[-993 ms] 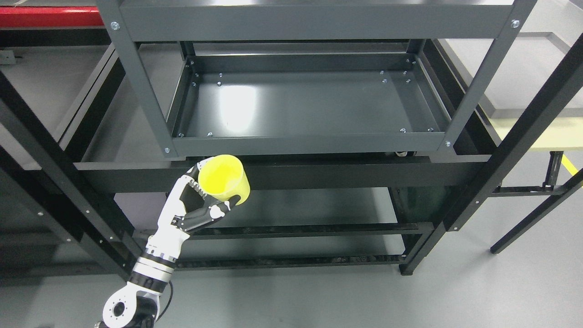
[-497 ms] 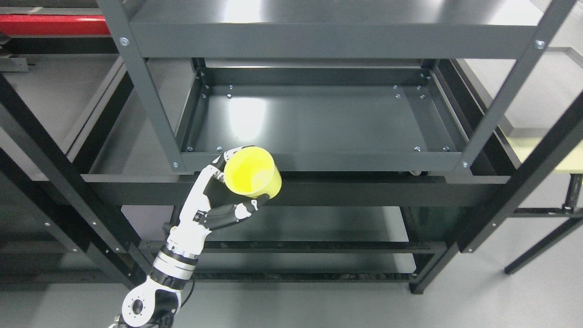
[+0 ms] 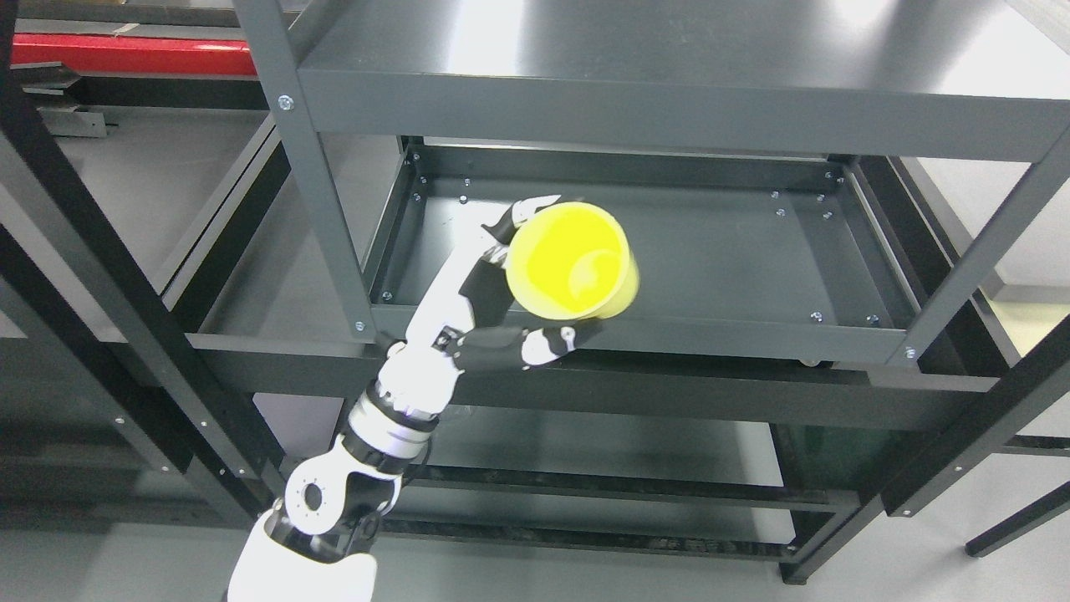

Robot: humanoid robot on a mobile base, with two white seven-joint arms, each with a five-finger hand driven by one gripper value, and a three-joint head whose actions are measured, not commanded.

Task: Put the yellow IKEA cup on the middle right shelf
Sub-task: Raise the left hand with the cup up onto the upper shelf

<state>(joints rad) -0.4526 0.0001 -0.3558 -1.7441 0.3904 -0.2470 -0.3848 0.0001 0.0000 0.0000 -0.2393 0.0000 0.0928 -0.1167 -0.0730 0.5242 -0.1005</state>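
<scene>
A yellow cup (image 3: 573, 261) is held in my left hand (image 3: 510, 288), mouth tilted up toward the camera. The fingers wrap its left and lower side. The cup is raised above the front edge of the grey middle shelf tray (image 3: 736, 259), over its left-centre part. The right part of that tray is bare. My left arm (image 3: 393, 418) comes up from the lower left. My right hand is not in view.
The grey shelf unit has a top shelf (image 3: 669, 58) overhanging the tray, uprights at left (image 3: 309, 167) and right (image 3: 986, 251), and a lower shelf (image 3: 602, 451). A black frame rack (image 3: 100, 276) stands at left. A red bar (image 3: 125, 54) lies far left.
My left hand has lifted the cup up and to the right, from below the tray's front rail to above it. The camera has also shifted, moving the shelf down and right in the picture.
</scene>
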